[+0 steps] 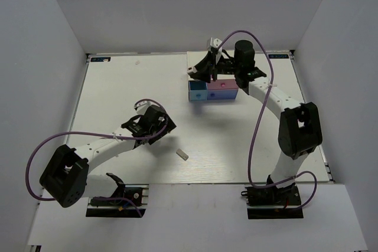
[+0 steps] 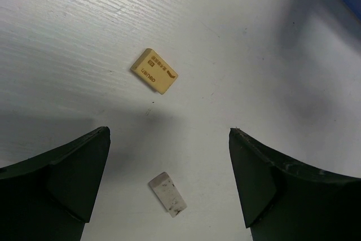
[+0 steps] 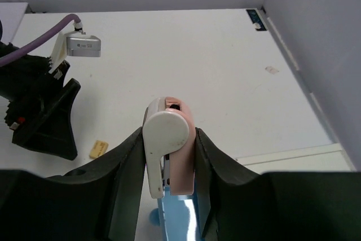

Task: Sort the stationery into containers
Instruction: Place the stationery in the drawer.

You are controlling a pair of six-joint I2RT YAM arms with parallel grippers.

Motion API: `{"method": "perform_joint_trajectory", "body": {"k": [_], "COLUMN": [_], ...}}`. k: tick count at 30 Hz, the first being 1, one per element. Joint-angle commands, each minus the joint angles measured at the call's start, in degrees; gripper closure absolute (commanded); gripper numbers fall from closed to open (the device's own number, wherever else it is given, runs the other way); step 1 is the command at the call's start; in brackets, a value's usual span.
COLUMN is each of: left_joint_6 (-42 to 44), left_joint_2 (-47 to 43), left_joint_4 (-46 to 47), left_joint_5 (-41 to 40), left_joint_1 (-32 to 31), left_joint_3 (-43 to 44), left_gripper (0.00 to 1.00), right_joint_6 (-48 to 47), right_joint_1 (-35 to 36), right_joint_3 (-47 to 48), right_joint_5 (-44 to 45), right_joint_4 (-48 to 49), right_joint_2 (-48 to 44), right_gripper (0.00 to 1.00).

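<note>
My left gripper hangs over the white table, well apart from the white boxy drawer unit, on its near-left side. My jaws there are wide apart and empty.

Between my two dark fingers lies a small grey-white eraser block, flat on the table and turned at a slant to my jaws. A flat tan eraser block with printed lettering lies a little beyond my fingertips, clear of both.

I judge both erasers to be very light, slightly rubbery and grippy rather than slippery, so neither should break or slide. The difficulty is that they are low. I would have to bring my fingertips almost onto the table, turn my wrist to square up with the block, and close across its two long edges.

At the drawer unit, the light blue drawer and the pink drawer face the near edge. I cannot tell whether either is pulled open.

My right gripper is above the unit, on its light blue side. My jaws there are clamped on a rounded pink-and-white stationery piece, one finger on each flat side. I cannot tell what it is. It looks like smooth, hard plastic, light and stiff, so it could slip if I loosened the grip unevenly. Holding it by the flat sides seems right.
</note>
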Motion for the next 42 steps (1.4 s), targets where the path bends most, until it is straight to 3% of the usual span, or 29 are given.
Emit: {"method": "perform_joint_trajectory", "body": {"k": [1,16,42], "left_joint_6": [-0.2,-0.7,-1.3], "left_joint_2": [-1.5,-2.6,-3.6], "left_joint_4": [-0.7,-1.2,-1.7], "left_joint_5": [-0.4,-1.0,-1.5], "left_joint_1": [0.3,0.3,0.3], "left_joint_3": [1.1,0.1,0.1], "left_gripper": [0.04,0.04,0.04], "right_joint_6": [8.8,5.0,-1.7], "right_joint_1": [0.8,0.3,0.1], "right_joint_3": [3.3,3.2,3.0], "right_joint_5": [-0.7,-1.4,6.4], "right_joint_4": [4.5,-4.3,-8.0], "right_joint_2": [1.1,5.4,8.2], "right_gripper": [0.74,0.74,0.65]}}
